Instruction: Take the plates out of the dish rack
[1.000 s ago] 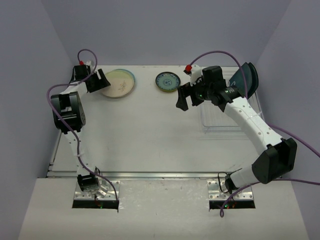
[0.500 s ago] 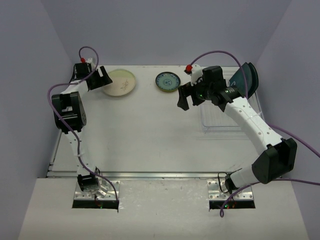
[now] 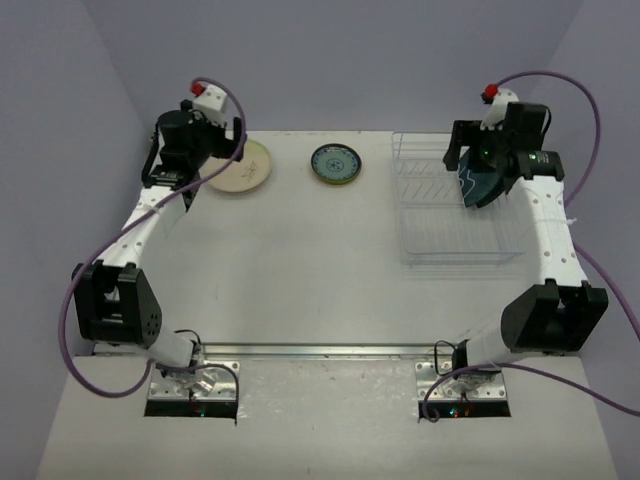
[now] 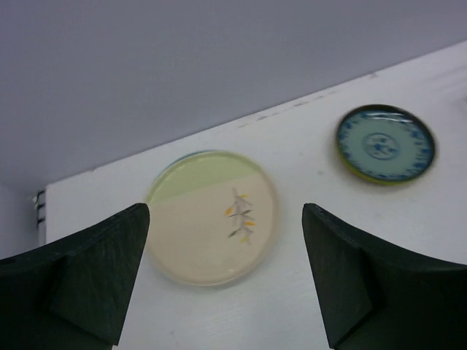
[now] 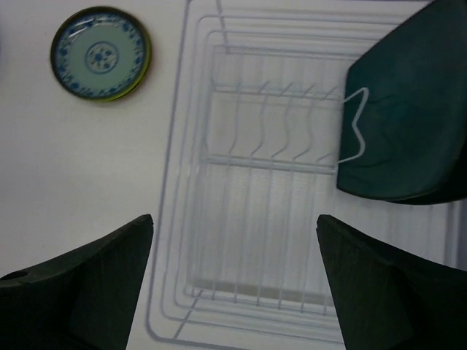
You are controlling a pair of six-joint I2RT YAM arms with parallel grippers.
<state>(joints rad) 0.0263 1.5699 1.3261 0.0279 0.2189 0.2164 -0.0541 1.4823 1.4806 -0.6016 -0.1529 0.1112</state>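
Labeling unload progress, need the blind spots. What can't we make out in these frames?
Dark-teal plate: cut by the right edge in the right wrist view; in the top view the right gripper covers much of it. One plate or two: cannot tell.
Cream plate: in the top view the left gripper hides its left rim.
Dish rack: right side hidden by the plate and the frame edge, right wrist view.

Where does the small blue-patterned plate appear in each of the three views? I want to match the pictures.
Top external: the small patterned plate lies at the far middle of the table, between the cream plate and the dish rack.
Left wrist: upper right, to the right of the cream plate.
Right wrist: upper left corner, to the left of the dish rack.
Shared landmark: the white table, under the plate in all three views.
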